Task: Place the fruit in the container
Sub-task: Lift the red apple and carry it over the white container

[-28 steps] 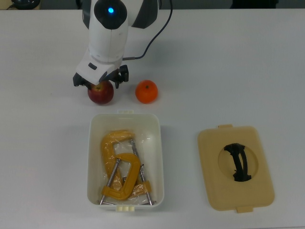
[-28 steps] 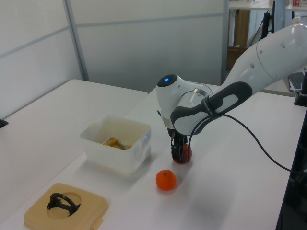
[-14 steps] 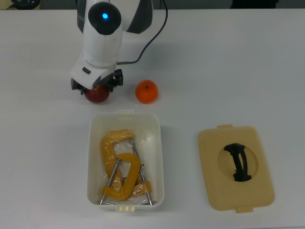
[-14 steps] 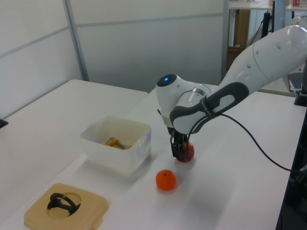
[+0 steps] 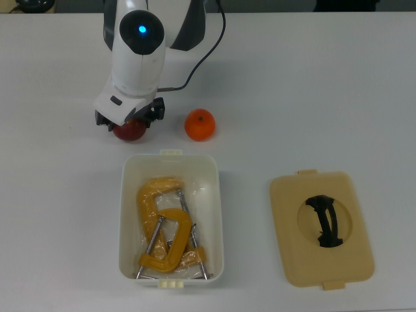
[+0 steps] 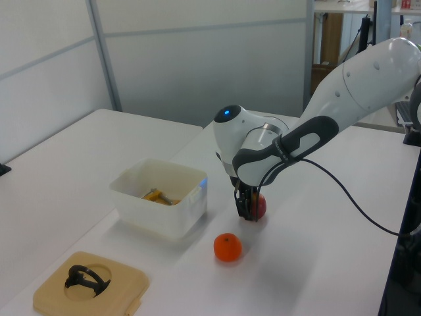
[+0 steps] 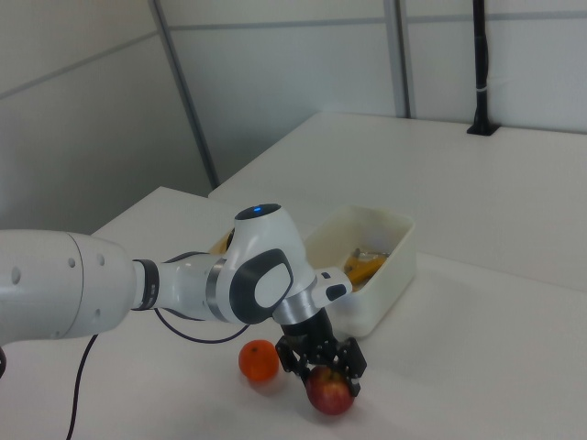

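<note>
My black fingers (image 7: pixel 323 366) are clamped on the round dark red apple (image 7: pixel 330 391). The round bright orange fruit (image 5: pixel 199 125) sits on the white worktop (image 5: pixel 312 97) just beside it. The white plastic tub (image 5: pixel 216 214) is near both and holds yellow metal clamps (image 5: pixel 164 227).

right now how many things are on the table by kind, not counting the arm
fruit: 2, the apple and the orange
tubs: 1, the white tub
lids: 1, the beige lid
clamps: 2, the yellow clamps lying in the tub
total: 6
</note>
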Tool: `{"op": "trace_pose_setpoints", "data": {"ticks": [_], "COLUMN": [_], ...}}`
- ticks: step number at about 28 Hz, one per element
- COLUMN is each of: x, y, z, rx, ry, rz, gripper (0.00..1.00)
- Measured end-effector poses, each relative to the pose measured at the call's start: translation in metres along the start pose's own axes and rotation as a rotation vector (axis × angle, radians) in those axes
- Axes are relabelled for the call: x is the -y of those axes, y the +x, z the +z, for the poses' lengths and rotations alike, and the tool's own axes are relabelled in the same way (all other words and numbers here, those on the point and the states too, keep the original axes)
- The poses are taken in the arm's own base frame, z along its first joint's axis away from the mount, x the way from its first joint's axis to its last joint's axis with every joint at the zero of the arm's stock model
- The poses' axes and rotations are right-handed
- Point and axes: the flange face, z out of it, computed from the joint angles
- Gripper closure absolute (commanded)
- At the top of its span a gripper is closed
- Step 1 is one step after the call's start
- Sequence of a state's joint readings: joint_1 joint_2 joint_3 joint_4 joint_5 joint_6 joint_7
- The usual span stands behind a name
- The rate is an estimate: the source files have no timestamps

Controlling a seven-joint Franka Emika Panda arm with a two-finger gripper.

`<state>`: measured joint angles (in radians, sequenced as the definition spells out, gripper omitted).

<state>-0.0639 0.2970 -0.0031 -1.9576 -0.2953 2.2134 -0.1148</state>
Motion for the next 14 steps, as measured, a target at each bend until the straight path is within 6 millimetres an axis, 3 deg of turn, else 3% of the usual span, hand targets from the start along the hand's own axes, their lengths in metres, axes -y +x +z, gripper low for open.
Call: {"op": "trace_pose_setpoints", "data": {"ticks": [3,4,7,14], "x": [-0.003,-0.004,-0.012,-0.033], "y": [0.003,0.005,0.013,0.036], "z": [-0.007,-0.011,-0.035,-0.122], "rx": [-0.015,-0.022,-0.044,-0.163], "ry": [0.001,0.005,0.037,0.151], "rz": [0.008,0.015,0.059,0.168], "gripper": [0.98,0.93,0.90,0.86]}}
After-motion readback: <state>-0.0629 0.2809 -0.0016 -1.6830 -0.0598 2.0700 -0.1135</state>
